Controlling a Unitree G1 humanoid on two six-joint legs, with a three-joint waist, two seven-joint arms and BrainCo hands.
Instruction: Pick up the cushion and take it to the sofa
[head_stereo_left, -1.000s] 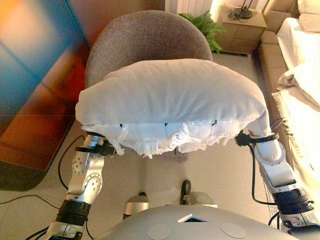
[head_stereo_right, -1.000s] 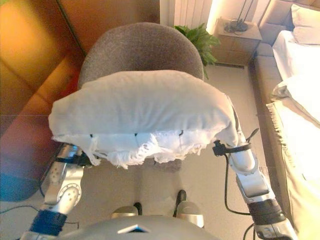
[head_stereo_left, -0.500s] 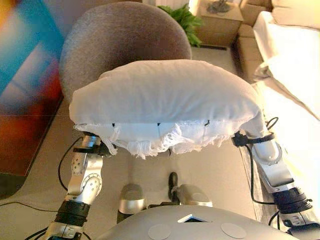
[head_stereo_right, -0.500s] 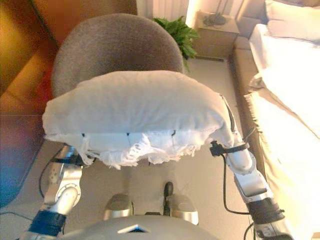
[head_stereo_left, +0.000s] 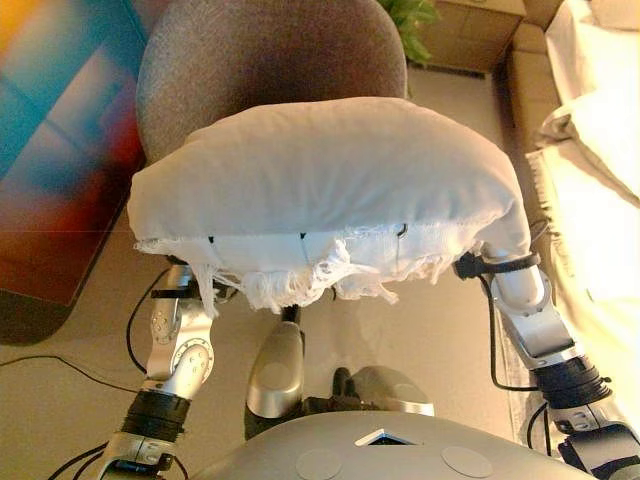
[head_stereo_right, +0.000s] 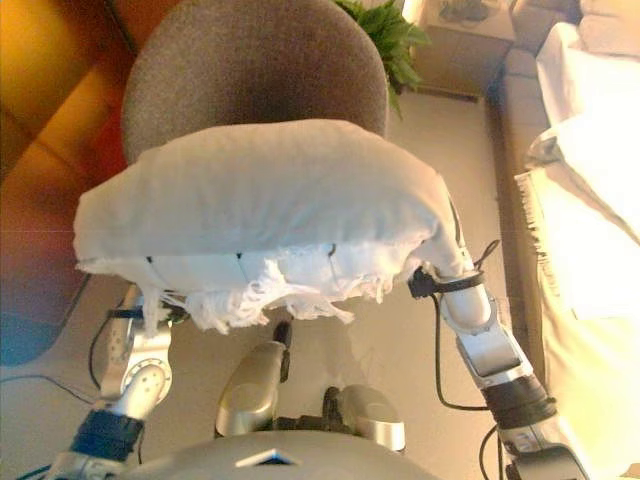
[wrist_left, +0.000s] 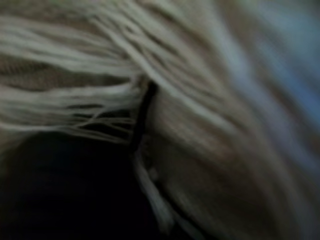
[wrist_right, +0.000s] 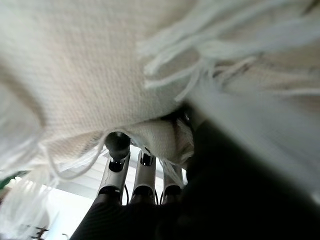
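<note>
Floor panel (head_stereo_left: 60, 130) in blue and red-orange at upper left of the left eye view. Grey upholstered chair (head_stereo_left: 270, 55) at top centre, partly covered by the cushion in front of it. Cushion (head_stereo_left: 320, 180), white with a frayed fringe along its lower edge, spanning the centre of the frame from left of centre to right of centre, raised clear of the floor and held between both hands. Left hand hidden beneath the cushion's left end; left wrist view filled with fringe strands (wrist_left: 75, 105) and cloth only, so cannot tell whether clenched or released. Right hand (wrist_right: 135, 175) under the cushion's right end; in the right wrist view, silver fingers (wrist_right: 112, 165) extended straight, dark tips pressed up against the woven underside, not curled round the cloth, yet closed and holding. Green plant (head_stereo_right: 385, 35) at top, right of the chair. Wooden cabinet (head_stereo_right: 465, 45) at upper right beside the plant. Bed (head_stereo_left: 520, 110) with tan base along the right edge, draped with a white throw (head_stereo_left: 600, 130) whose fringed edge hangs toward the floor; cushion well apart from the bed, not resting on it.
</note>
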